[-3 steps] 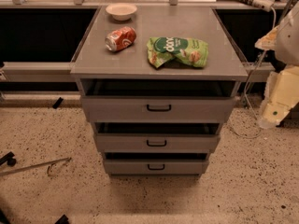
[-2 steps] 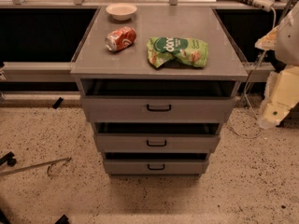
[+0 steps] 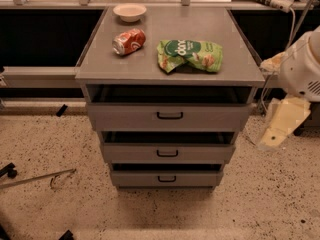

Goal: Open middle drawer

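Gripper moved lower since earlier: gripper (image 3: 282, 123), fully open, hangs right of cabinet (image 3: 150, 66), well apart from middle drawer (image 3: 130, 153) btwn top drawer (image 3: 125, 116) & bottom drawer (image 3: 135, 178), so it may pull the wrong one.

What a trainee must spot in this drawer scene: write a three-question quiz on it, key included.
1. True or false: the robot's cream gripper touches the middle grey metal drawer.
2. How many drawer fronts does the grey cabinet show? A) two B) three C) four
3. Fill in: in the camera view, the crumpled green snack bag lies to the ____ of the red soda can.
Key: 1 false, the gripper hangs right of the cabinet, apart from the drawer; 2 B; 3 right.
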Tool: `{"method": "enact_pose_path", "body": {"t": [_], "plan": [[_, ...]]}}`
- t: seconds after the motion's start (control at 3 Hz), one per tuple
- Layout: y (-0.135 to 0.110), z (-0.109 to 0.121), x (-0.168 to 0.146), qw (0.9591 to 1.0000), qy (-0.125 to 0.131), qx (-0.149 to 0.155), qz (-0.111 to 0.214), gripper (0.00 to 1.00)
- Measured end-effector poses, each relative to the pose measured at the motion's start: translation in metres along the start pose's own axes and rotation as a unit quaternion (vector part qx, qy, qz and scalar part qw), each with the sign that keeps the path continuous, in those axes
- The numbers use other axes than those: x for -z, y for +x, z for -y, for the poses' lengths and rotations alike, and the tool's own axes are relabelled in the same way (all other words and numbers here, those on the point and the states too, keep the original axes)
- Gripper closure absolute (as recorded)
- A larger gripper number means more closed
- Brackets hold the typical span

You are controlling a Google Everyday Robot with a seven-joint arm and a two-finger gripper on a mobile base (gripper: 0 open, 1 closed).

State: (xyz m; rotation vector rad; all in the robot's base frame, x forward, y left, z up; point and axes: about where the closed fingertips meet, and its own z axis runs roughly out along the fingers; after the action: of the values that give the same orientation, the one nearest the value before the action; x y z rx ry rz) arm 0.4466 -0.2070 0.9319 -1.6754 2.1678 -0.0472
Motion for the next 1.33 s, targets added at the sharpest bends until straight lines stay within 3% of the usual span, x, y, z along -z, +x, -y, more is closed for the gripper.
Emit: {"method": "enact_pose_path", "body": {"t": [0.33, 0.67, 1.0, 1.33], "plan": [[-0.012, -0.014, -0.085, 0.9979, -0.034, 0.003, 0.054, 0.00], [-0.028, -0.021, -0.176, 0.9927, -0.056, -0.035, 0.101, 0.00], [-0.028, -0.021, -0.176, 0.9927, -0.056, -0.035, 0.101, 0.00], [-0.027, -0.039, -0.199, 0.9919, -0.059, -0.030, 0.108, 0.00]]}}
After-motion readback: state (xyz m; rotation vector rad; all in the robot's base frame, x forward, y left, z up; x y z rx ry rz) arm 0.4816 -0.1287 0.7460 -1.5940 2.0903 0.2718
